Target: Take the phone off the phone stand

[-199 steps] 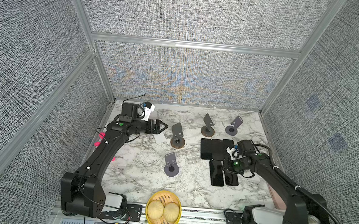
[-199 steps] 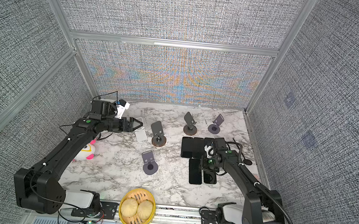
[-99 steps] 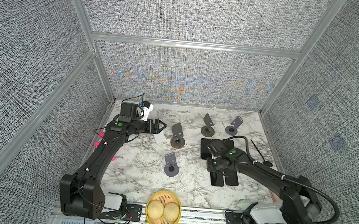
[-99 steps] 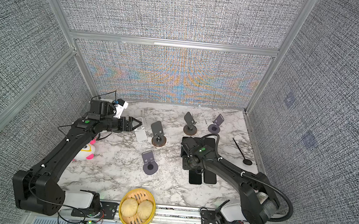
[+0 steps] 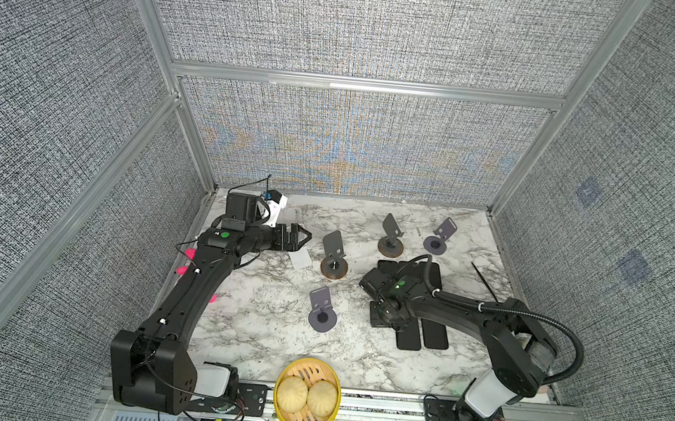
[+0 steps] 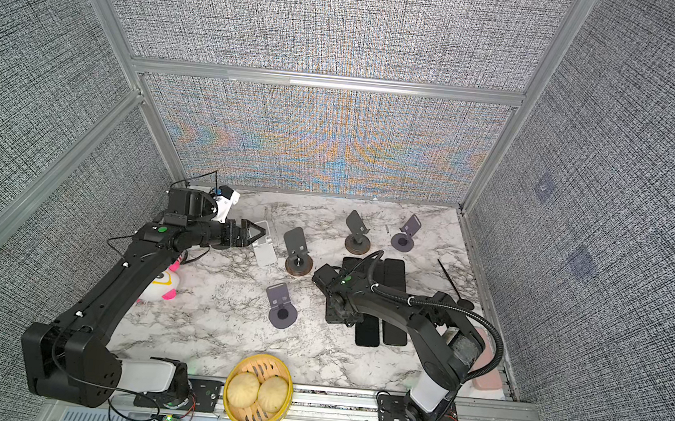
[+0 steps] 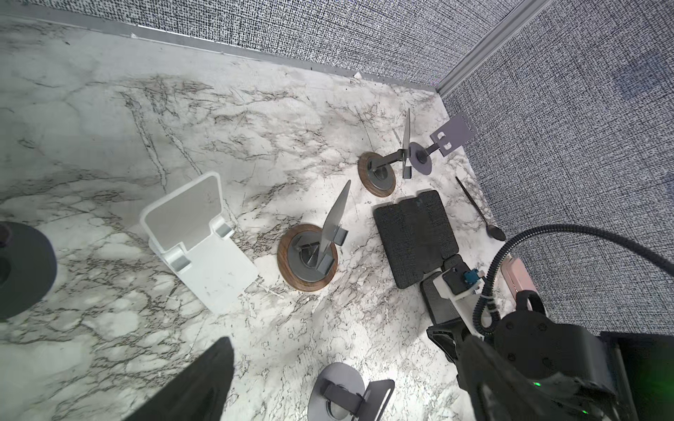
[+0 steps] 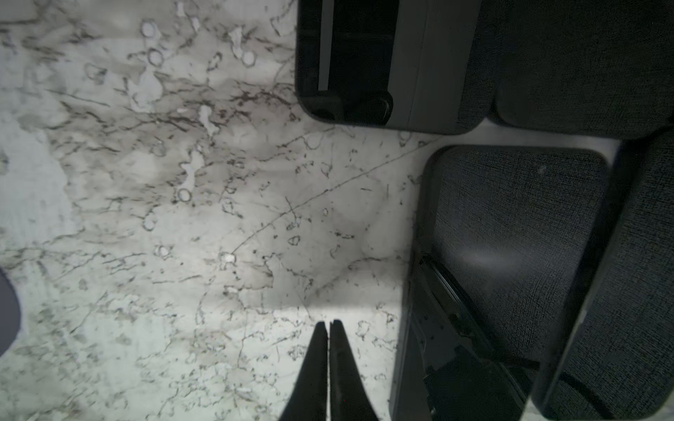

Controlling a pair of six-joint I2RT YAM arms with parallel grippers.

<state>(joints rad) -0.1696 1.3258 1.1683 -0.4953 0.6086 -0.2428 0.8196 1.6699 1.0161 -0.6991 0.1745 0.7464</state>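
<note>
A white marble table (image 5: 258,338) with grey veins stands inside a booth of grey woven walls and aluminium bars.

The left gripper (image 5: 303,238) is over the back left part of the table. Its jaws are spread wide and there is nothing between them. Just beside its tips stands the white phone stand (image 6: 265,251).

The right gripper (image 8: 329,326) has its jaws pressed together on nothing, and its tips point at plain marble. Right next to it are the black phones (image 5: 435,334). They all lie flat on the marble in the right half of the table, and none sits on a stand. Three of them are side by side toward the back, partly under the right arm, and the others are nearer the front.

Between the two arms are two wood-based stands (image 5: 334,257) and two grey stands (image 5: 322,310), all upright. A black spoon (image 5: 484,282) lies near the right wall. A pink and white plush toy (image 6: 162,283) lies beside the left arm. At the front edge a bamboo steamer (image 5: 309,361) holds two buns (image 5: 292,393).
</note>
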